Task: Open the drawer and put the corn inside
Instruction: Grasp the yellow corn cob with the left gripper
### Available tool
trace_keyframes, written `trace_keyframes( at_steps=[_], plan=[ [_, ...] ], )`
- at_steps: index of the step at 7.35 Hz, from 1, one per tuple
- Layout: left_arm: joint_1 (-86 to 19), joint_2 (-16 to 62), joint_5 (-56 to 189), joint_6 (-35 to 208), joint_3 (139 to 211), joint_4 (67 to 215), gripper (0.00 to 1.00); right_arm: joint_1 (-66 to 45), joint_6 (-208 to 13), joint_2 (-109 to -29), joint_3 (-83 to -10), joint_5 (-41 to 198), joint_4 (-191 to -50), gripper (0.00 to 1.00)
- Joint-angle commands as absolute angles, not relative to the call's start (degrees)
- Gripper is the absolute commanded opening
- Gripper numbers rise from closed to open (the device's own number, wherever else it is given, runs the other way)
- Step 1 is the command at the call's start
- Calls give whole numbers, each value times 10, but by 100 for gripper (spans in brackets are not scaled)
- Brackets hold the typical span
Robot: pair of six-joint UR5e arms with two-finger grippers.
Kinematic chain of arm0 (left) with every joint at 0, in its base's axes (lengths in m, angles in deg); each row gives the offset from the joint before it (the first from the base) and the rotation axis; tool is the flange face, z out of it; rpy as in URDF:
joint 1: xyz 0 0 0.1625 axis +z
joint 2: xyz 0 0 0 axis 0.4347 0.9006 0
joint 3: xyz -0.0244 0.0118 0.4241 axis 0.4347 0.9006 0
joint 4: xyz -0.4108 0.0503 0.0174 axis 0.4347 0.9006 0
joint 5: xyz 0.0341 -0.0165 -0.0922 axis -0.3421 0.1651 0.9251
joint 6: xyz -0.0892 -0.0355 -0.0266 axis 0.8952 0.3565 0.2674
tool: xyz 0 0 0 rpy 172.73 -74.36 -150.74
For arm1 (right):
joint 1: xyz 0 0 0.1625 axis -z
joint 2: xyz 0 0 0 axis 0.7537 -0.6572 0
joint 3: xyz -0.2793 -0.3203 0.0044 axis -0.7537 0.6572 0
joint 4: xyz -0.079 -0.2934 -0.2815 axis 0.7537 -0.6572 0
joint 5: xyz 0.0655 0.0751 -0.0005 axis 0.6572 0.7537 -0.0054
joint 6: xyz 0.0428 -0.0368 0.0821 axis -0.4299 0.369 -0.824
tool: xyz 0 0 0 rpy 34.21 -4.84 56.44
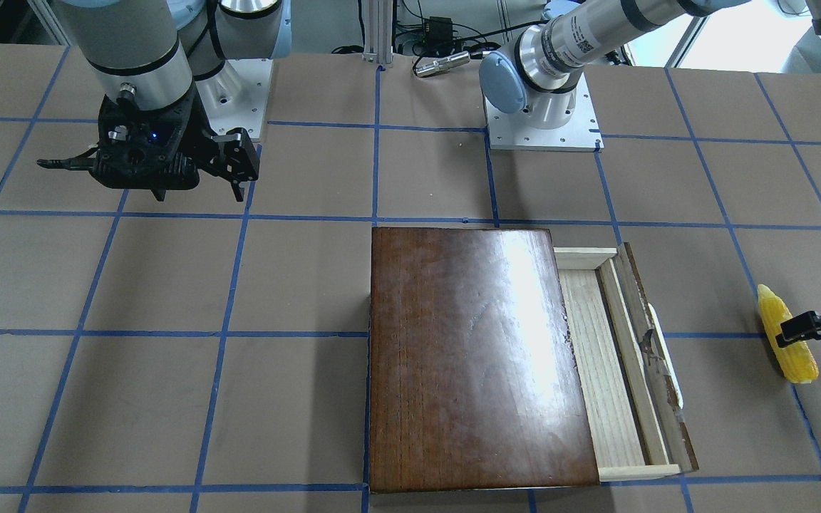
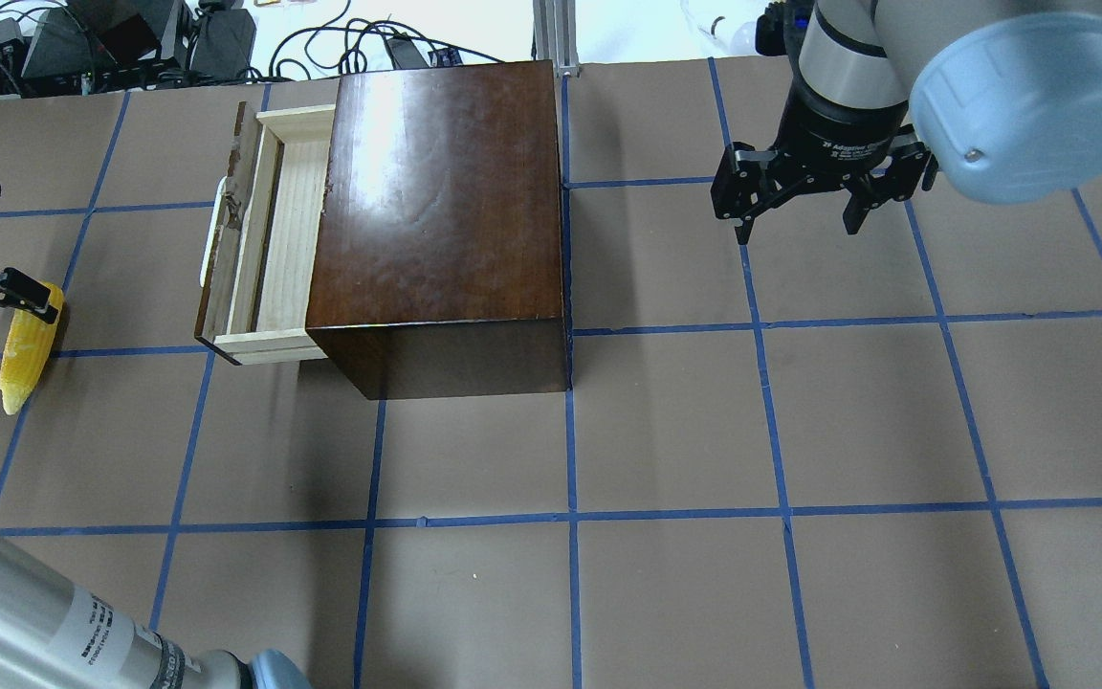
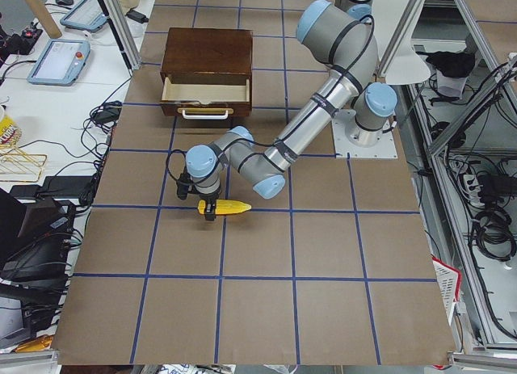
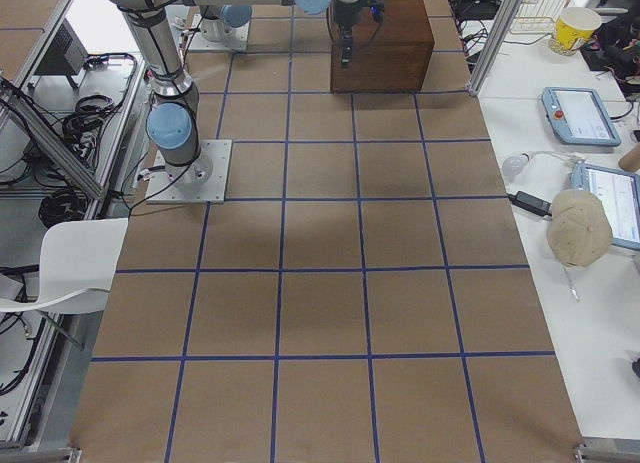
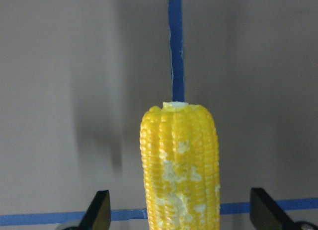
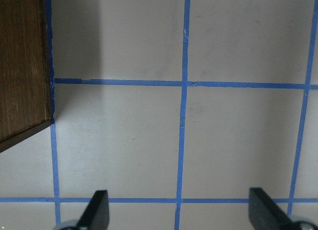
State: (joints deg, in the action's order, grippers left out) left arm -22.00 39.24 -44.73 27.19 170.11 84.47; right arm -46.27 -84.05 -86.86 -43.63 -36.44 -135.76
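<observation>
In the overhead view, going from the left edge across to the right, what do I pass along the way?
yellow toy corn cob → pale-wood drawer, pulled out, its white loop handle leading → glossy dark-brown wooden box → black right pincer, open above the table.

Left tool [image 5: 181, 212] and right tool [image 2: 797, 228], both spread wide, downward.

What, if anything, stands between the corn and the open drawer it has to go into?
Nothing visible does. Only bare table lies between the corn and the drawer, which is pulled partly out. Its front panel faces the corn, so the corn would likely need lifting over it.
</observation>
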Motion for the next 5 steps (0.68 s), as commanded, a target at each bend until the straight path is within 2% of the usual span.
trace_keyframes(
  at_steps=[1, 3, 4, 5],
  plan=[
    [-214, 399, -445, 270, 1701, 845, 100, -463, -840, -869, -436, -364, -1358, 100],
    [-213, 396, -448, 258, 1701, 847, 66, -463, -840, -869, -436, -364, -1358, 100],
    [-213, 397, -447, 251, 1700, 847, 36, -464, -840, -869, -436, -364, -1358, 100],
    [-213, 395, -445, 247, 1698, 847, 13, -463, -840, -869, -436, -364, -1358, 100]
  ],
)
